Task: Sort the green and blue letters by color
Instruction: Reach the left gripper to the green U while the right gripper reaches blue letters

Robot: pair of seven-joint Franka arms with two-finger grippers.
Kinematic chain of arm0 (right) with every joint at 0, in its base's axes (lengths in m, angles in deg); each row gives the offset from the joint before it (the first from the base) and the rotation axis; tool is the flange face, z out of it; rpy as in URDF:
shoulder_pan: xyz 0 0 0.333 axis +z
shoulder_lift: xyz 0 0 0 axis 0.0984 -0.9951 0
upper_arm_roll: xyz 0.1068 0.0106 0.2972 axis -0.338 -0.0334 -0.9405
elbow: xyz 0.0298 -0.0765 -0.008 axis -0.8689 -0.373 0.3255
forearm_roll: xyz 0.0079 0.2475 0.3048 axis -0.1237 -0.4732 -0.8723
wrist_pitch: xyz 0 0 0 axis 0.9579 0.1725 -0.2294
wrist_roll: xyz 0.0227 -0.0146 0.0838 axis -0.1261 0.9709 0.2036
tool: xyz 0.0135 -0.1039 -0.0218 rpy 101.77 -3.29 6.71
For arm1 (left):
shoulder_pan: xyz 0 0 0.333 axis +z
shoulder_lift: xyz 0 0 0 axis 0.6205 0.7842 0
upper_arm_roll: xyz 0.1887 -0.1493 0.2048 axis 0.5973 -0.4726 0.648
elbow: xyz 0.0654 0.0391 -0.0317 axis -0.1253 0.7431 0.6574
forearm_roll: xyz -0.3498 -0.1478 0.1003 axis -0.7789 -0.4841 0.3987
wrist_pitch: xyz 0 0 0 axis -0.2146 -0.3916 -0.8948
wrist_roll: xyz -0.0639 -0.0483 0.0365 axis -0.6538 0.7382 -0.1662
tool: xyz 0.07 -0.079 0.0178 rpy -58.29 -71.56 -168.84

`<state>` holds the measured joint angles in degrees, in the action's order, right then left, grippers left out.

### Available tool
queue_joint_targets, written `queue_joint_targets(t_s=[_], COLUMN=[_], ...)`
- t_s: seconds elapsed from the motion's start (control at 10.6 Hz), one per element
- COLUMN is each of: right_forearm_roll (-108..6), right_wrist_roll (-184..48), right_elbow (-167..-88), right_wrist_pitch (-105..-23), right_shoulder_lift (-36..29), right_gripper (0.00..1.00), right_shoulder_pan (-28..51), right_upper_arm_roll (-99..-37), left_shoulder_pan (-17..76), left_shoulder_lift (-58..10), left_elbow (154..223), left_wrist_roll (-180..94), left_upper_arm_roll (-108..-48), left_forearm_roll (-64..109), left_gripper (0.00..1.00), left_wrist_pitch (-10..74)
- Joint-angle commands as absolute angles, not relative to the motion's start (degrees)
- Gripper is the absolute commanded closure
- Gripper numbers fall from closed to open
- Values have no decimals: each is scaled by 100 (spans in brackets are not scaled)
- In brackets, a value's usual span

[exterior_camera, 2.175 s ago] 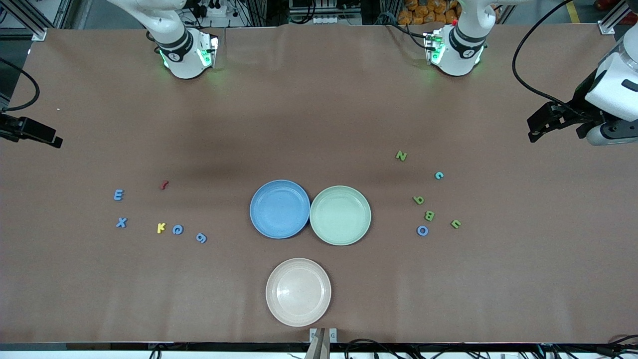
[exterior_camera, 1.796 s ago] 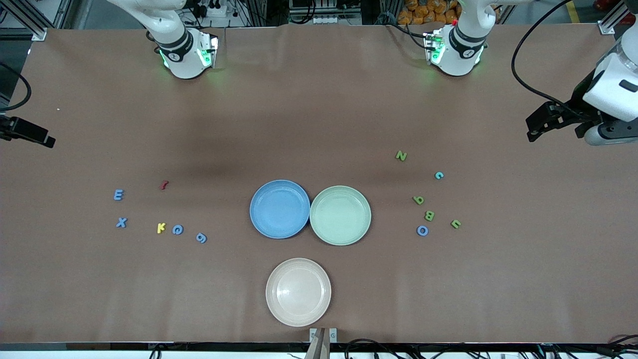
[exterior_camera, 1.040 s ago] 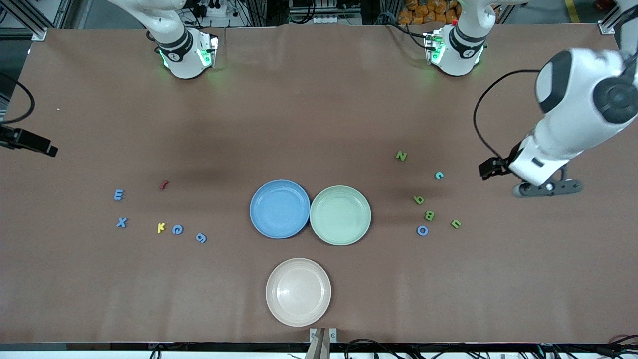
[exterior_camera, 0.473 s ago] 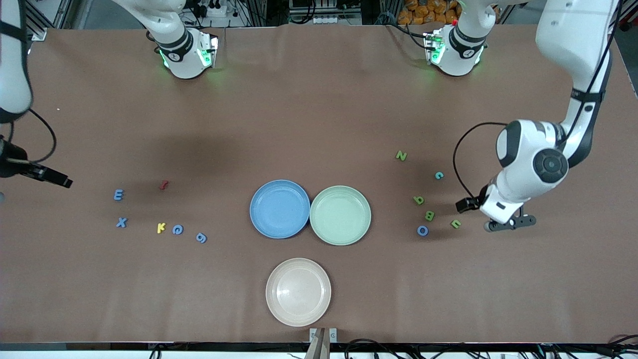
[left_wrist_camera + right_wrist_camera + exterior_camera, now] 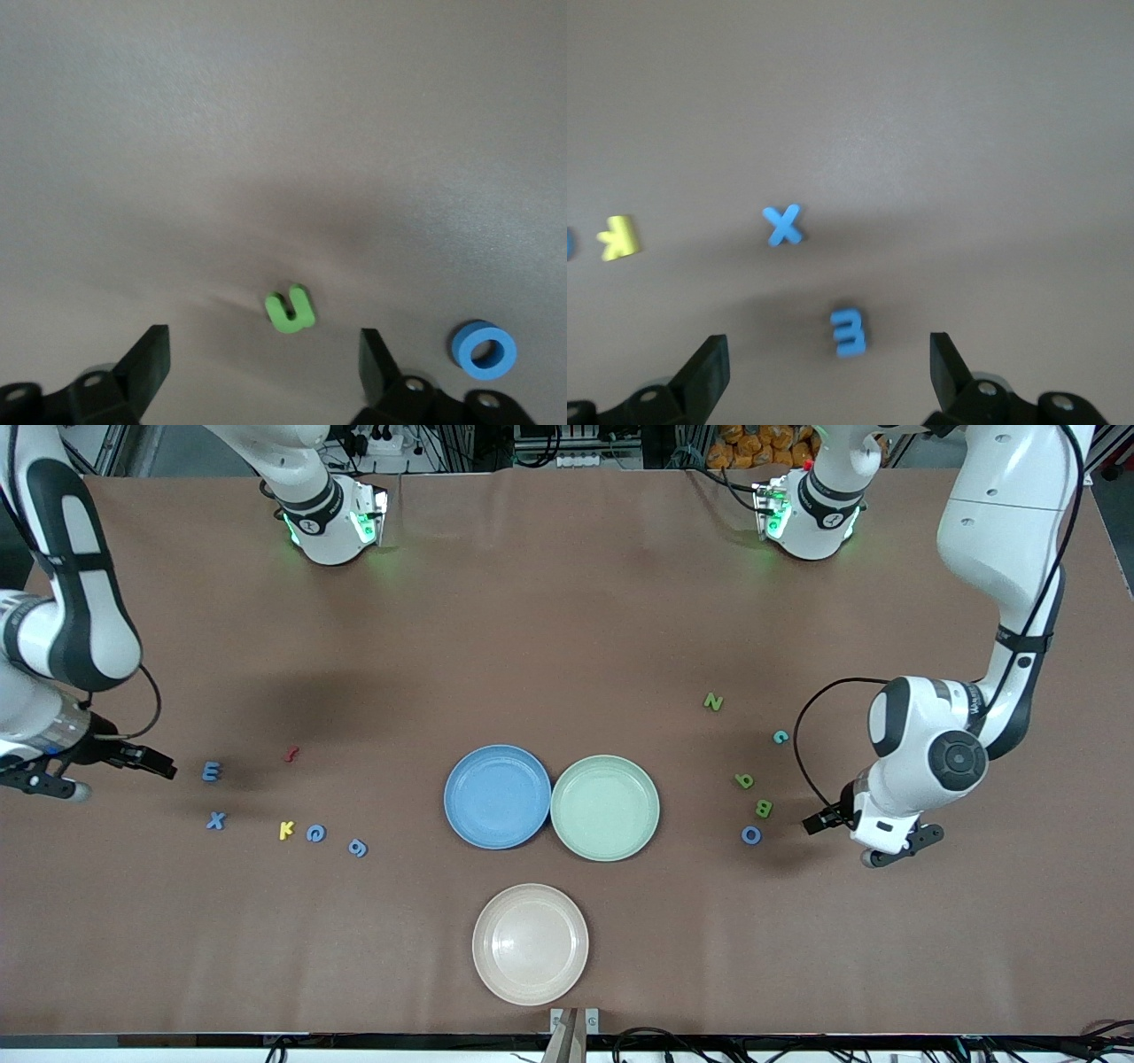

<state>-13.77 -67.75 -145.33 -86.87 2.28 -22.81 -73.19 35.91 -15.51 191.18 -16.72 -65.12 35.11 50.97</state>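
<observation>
Blue letters E [image 5: 210, 771], X [image 5: 216, 820], G [image 5: 315, 833] and one more [image 5: 357, 848] lie toward the right arm's end. Blue O [image 5: 751, 834] and green N [image 5: 713, 702], q [image 5: 744, 780] and B [image 5: 763, 809] lie toward the left arm's end. My left gripper [image 5: 895, 843] hangs open over the green u [image 5: 290, 309], which shows between its fingers [image 5: 155, 354]; its wrist hides the u in the front view. O [image 5: 484, 348] lies beside it. My right gripper [image 5: 49, 784] hangs open, with E [image 5: 850, 332] showing between its fingers [image 5: 709, 359] and X [image 5: 782, 225] farther off.
A blue plate [image 5: 497, 796] and a green plate [image 5: 605, 807] sit side by side mid-table, with a beige plate [image 5: 530, 943] nearer the front camera. A yellow K [image 5: 285, 830], a dark red piece [image 5: 291, 754] and a teal c [image 5: 780, 737] lie among the letters.
Both arms have swung in from the table's ends and come down. The left gripper now hangs over the green u, the right one by the blue E. No letter has moved.
</observation>
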Motion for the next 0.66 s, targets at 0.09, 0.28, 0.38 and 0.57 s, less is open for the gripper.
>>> queue_joint_targets(t_s=[0.09, 0.28, 0.38, 0.57], right_forearm_roll=[-1341, -1332, -1332, -1341], right_wrist_roll=[-5615, -5542, -5542, -5542], right_elbow=[-14926, -15390, -15549, -15804], right_wrist_pitch=[-9906, -10395, -10599, -10740], right_shoulder_lift=[-414, -414, -405, -353], right_gripper=[0, 0, 0, 0], right_shoulder_pan=[-2472, -2463, -2463, -2472], right_upper_arm_roll=[-7393, -7393, -7393, -7393], left_shoulder_pan=[3519, 3510, 3502, 3458], left_shoulder_lift=[-1226, -1129, -1111, -1041], left_elbow=[18815, 18745, 18736, 18692], left_wrist_roll=[-1021, -802, -653, -529], left_upper_arm_roll=[-6503, -6503, -6503, -6495], left_forearm_roll=[3716, 3716, 3734, 3804], left_gripper=[24, 30, 35, 36], left_wrist_pitch=[5026, 5026, 5026, 5026])
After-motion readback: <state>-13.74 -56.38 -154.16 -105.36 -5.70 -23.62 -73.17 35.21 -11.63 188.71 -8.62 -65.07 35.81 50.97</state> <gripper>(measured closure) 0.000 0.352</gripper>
